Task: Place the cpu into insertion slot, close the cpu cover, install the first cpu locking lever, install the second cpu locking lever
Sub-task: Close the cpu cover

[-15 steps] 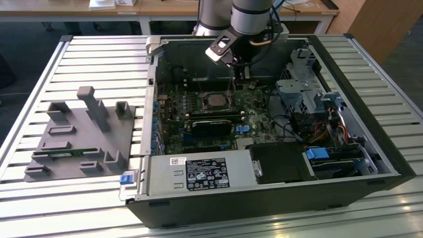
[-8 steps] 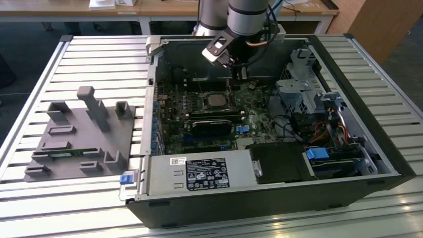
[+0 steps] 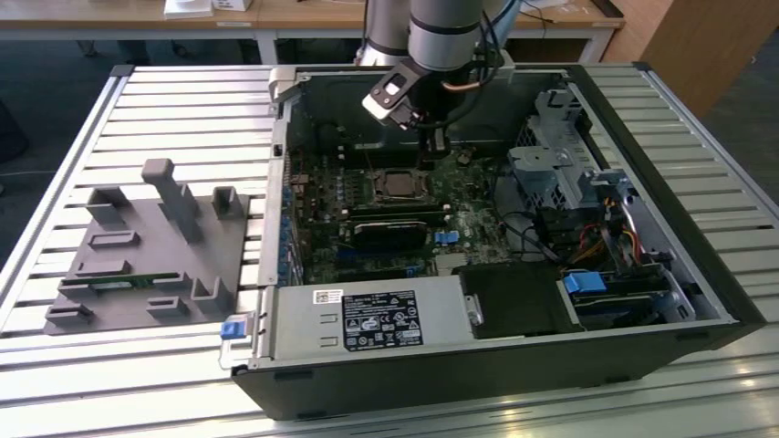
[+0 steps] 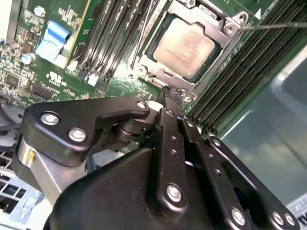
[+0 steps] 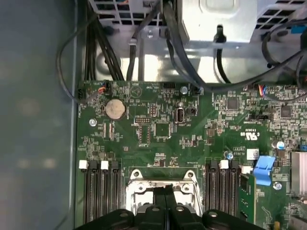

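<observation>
The cpu, a pale beige-silver square, lies in the insertion slot of the green motherboard. The silver cpu cover lies flat around it as a frame. A thin metal locking lever sticks out sideways from one corner of the socket. My gripper is shut with nothing between its fingers, and its tip is at the socket's rim beside the cover. In the first wrist view the gripper hides the middle of the insertion slot. In the exterior view the gripper hangs just behind the socket.
Long black memory slots flank the socket. Bundled cables and a metal drive cage lie close by inside the case. A power-supply box fills the case's front. A grey fixture stands on the slatted table at the exterior view's left.
</observation>
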`<state>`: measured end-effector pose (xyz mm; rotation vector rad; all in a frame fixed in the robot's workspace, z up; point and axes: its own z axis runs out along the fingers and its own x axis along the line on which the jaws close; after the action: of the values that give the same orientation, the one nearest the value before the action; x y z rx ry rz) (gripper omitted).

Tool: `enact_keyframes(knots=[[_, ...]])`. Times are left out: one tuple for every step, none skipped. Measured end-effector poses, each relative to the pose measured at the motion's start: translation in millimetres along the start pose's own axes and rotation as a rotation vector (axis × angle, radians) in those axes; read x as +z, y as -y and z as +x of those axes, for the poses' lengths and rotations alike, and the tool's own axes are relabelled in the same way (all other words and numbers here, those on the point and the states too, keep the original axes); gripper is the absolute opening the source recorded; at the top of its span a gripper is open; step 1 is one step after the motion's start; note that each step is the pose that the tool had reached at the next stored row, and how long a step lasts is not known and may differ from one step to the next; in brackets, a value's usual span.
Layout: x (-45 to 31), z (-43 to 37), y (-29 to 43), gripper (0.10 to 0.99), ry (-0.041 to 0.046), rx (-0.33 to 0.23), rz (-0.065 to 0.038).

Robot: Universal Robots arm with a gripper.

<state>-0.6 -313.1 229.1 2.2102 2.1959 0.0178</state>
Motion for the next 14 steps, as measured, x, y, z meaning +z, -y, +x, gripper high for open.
enact_keyframes(knots=[[1.8, 0.0, 0.8, 0.106, 0.0005, 0.0, 0.0], [3.2, 0.0, 2.1, 0.106, 0.0013, 0.0, 0.001], [4.1, 0.0, 4.4, 0.106, 0.0014, 0.0, 0.001], [4.5, -0.1, 8.0, 0.106, 0.0014, 0.0, 0.001], [4.9, -0.1, 11.7, 0.106, 0.0014, 0.0, 0.001], [5.4, -0.1, 16.0, 0.106, 0.0014, 0.0, 0.001], [6.0, -0.1, 19.9, 0.106, 0.0014, 0.0, 0.001], [6.7, -0.1, 23.3, 0.106, 0.0013, 0.0, 0.001], [7.9, -0.1, 25.4, 0.106, 0.0016, 0.0, 0.001], [9.7, -0.1, 25.7, 0.106, 0.0018, 0.0, 0.001], [11.5, -0.1, 25.8, 0.106, 0.0024, 0.0, 0.001], [13.4, -0.1, 25.9, 0.106, 0.0032, 0.0, 0.001], [15.0, -0.1, 26.2, 0.106, 0.0039, 0.0, 0.001], [16.0, 0.0, 26.9, 0.106, 0.004, 0.0, 0.001]])
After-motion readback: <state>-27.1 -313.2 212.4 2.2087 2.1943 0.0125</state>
